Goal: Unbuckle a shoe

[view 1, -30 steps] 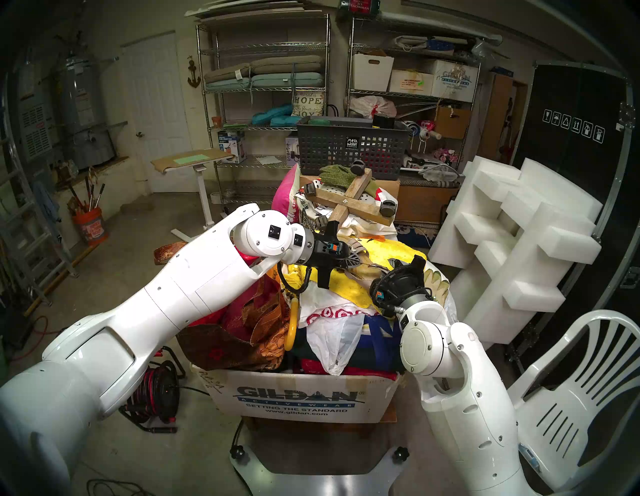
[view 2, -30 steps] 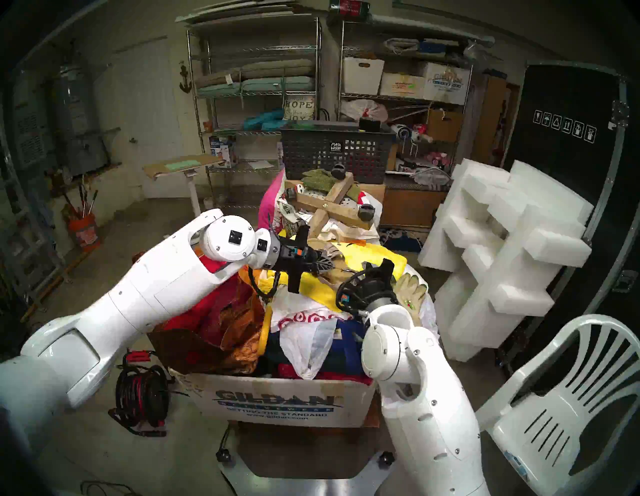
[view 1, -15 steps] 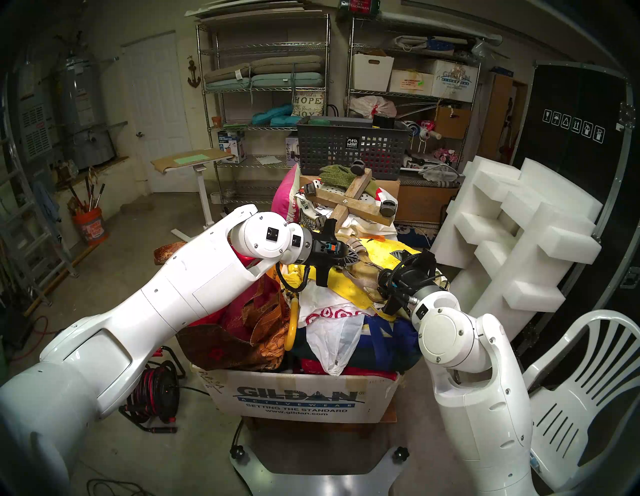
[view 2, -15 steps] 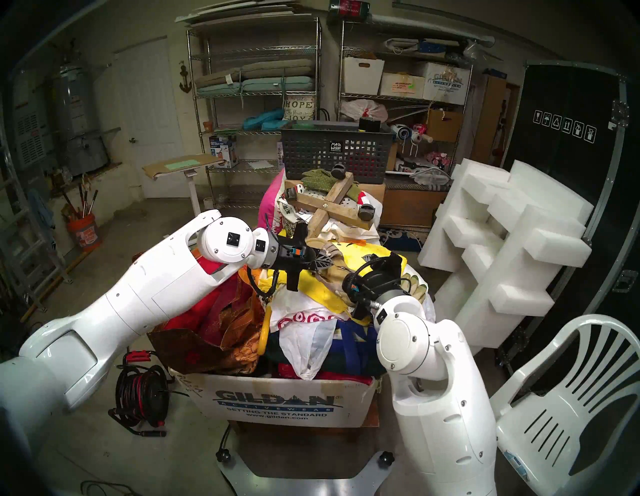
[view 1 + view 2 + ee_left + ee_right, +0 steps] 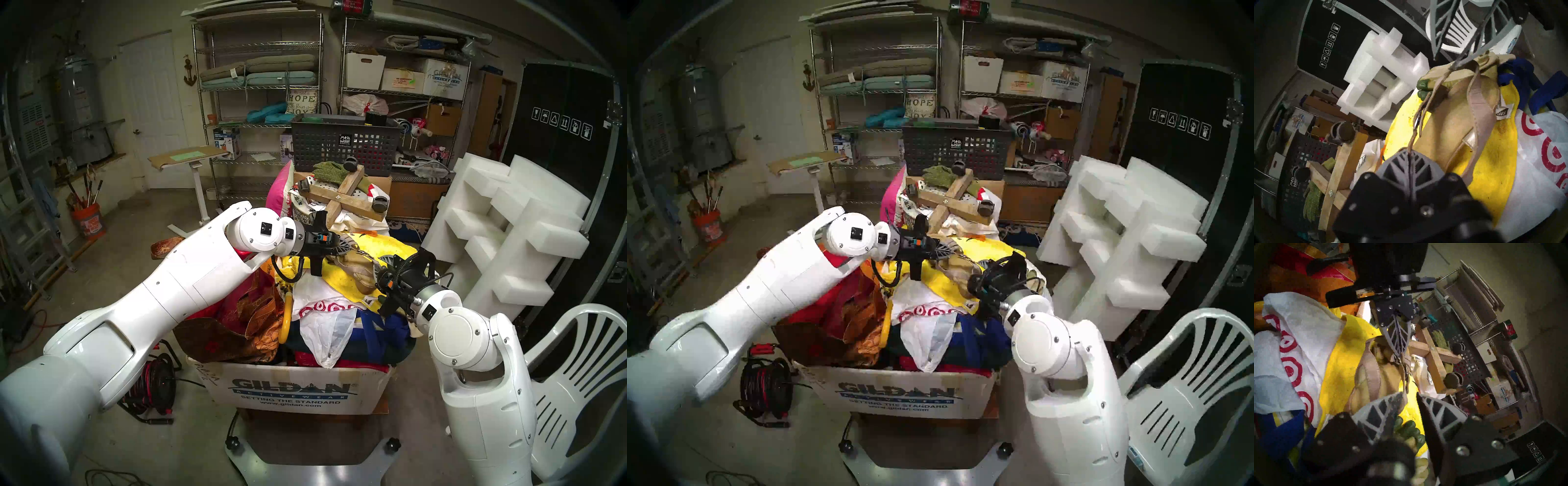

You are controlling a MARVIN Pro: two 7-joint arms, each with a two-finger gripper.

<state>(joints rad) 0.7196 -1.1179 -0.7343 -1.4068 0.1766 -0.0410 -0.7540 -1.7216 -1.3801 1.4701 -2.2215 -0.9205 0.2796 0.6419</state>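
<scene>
Garage junk pile; left pincer (image 5: pixel 1409 152) clamped on sandal (image 5: pixel 1454 122) strap (image 5: pixel 1421 108); right pincer (image 5: pixel 1409 395) part-open, holding nothing I can see; strap may slip, or sandal lift off the pile.

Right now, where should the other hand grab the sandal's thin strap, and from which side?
Pinch the thin strap just above its shiny buckle, on the stretch away from the left gripper, which clamps the lower end. That stretch hangs clear above the sandal, so the open right gripper can probably come from the toe side, fingers across its flat faces.
</scene>
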